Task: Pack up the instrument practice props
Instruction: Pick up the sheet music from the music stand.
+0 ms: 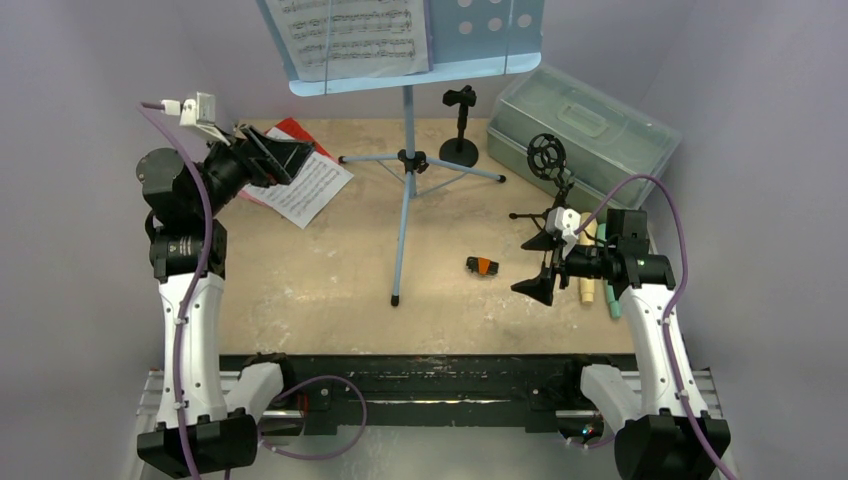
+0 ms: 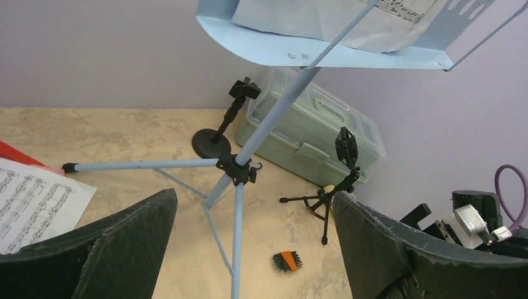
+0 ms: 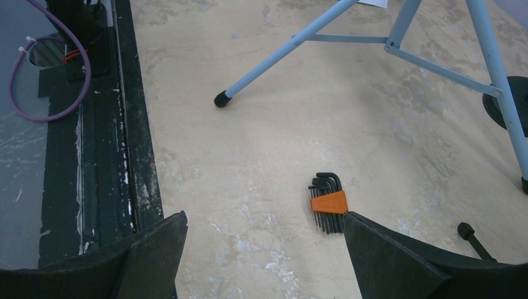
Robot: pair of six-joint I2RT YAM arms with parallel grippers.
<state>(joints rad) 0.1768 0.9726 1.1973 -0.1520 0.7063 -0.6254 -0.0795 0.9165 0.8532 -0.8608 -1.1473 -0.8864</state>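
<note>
Tripod legs (image 1: pixel 370 157) spread across mid-table; open tabletop (image 1: pixel 300 285) lies left of the front leg (image 1: pixel 400 250)

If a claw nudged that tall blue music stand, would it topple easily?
The music stand looks top-heavy, its wide rack carried high, so a high push may tip it. The spread legs likely steady a low nudge. The page might slip off.

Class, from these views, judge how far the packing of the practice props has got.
Done: nothing; the case looks closed. In hand: nothing; left gripper and right gripper hang open, empty. Left: the rack standing with pages, loose pages, both mic holders, cream and green tubes on the table.
</note>
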